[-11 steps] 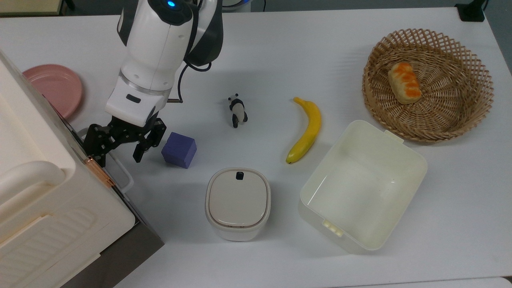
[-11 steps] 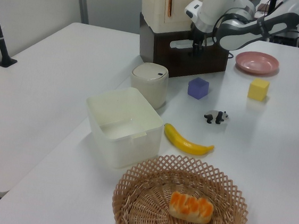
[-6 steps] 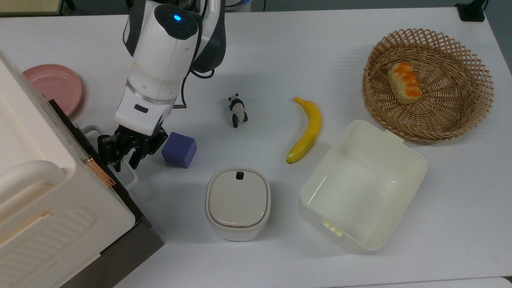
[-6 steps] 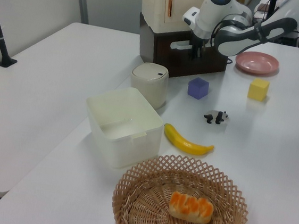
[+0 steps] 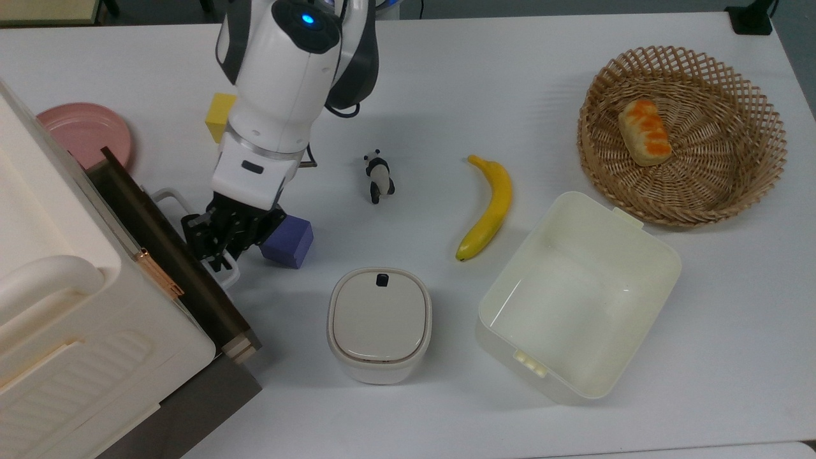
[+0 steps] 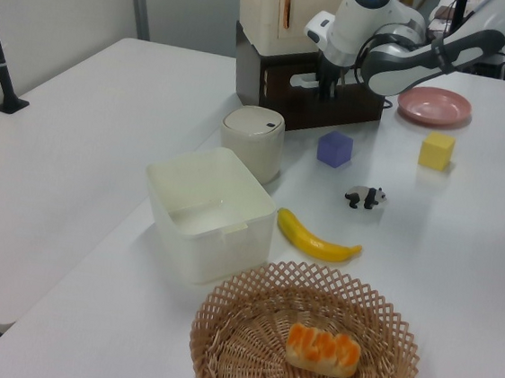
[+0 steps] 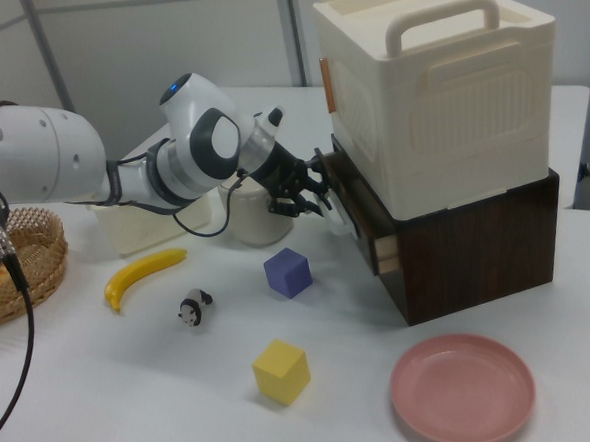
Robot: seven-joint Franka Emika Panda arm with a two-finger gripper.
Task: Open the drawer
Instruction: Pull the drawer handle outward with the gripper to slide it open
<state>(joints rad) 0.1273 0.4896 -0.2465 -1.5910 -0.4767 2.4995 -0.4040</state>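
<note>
Fingers pinched narrow on the white loop handle of the drawer, barely open at 9 o'clock on the bench: risk of slipping off, or nudging the purple cube.

Top view: overhead, looking almost straight down on white table, cabinet cropped at the top view's left edge, basket at far right

Left view: low, oblique, from basket end, facing along table toward cabinet far back

Right view: oblique, from opposite end, cabinet close, pink plate in foreground

All three share purple cube, panda figure, banana
</note>
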